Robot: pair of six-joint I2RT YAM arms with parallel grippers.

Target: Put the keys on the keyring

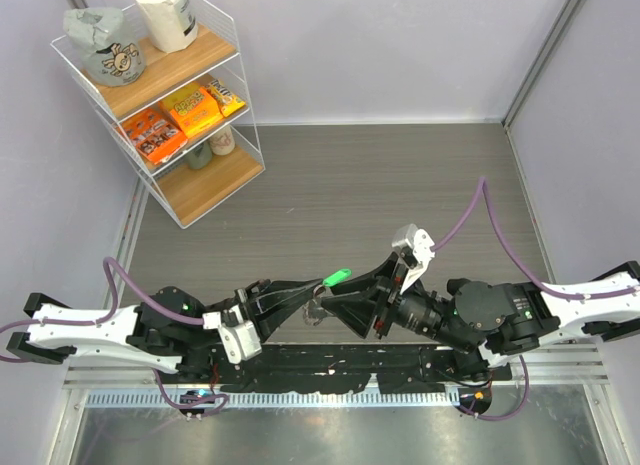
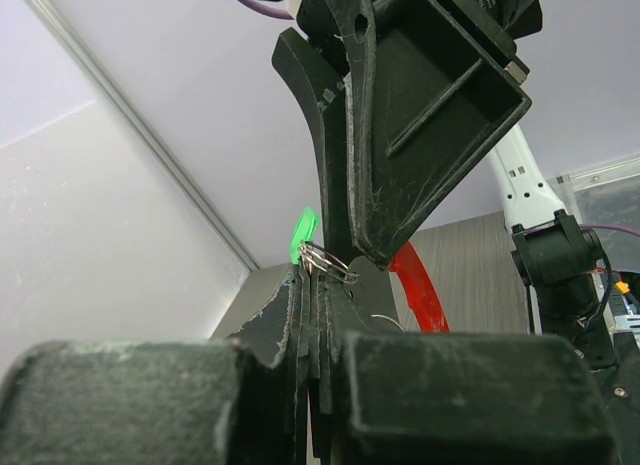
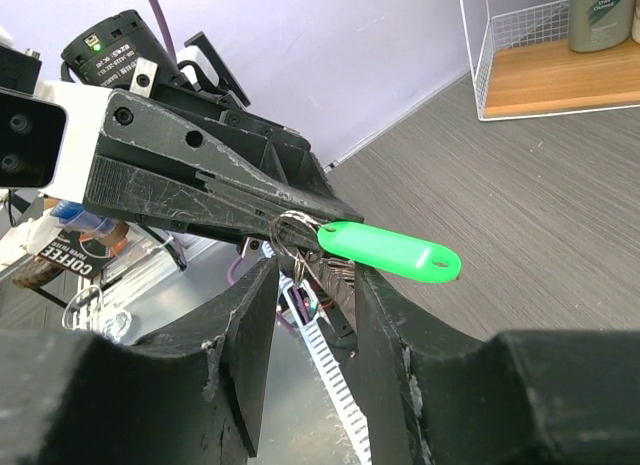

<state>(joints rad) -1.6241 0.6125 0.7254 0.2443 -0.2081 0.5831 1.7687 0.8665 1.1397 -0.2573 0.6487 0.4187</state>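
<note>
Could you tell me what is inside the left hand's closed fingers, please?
The left hand pinches a silvery ring at its tips, the green key attached to it. Its fingers hide the ring's clamped part.

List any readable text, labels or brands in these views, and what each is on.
"COFFEE": on a dark pack, low left in the right wrist view.
Orange snack packs: print too small to read.
Grey bag: skull emblem, lettering unreadable.
Bottle: label blurred.
</note>
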